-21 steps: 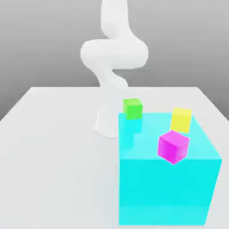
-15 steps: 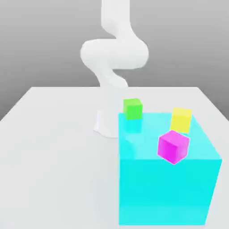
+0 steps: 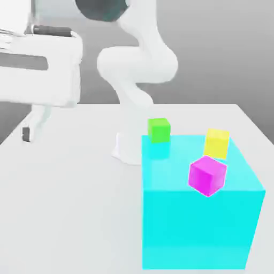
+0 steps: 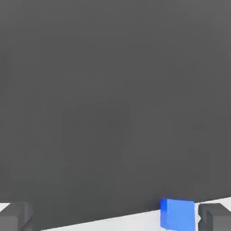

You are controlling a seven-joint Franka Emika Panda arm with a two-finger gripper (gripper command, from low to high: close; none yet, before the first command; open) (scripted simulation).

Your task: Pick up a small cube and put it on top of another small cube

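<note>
Grey backdrop behind a white tabletop (image 3: 69,214), with a big translucent cyan block (image 3: 200,225) sitting toward the exterior view's right — a green cube (image 3: 159,130), a yellow cube (image 3: 217,143) and a magenta cube (image 3: 207,175) show around its top, each apart from the others. Over on the exterior view's left the white arm (image 3: 136,64) reaches forward and the pincer (image 4: 115,216) hangs above the tabletop with its fingers (image 4: 216,216) spread wide, gripping nothing. From the hand view, a small blue cube (image 4: 177,214) sits on the tabletop just beside one finger.

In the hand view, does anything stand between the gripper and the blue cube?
Nothing visible does. The blue cube lies on the pale table, seen just inside one finger of the open gripper, with no other object between them.
</note>
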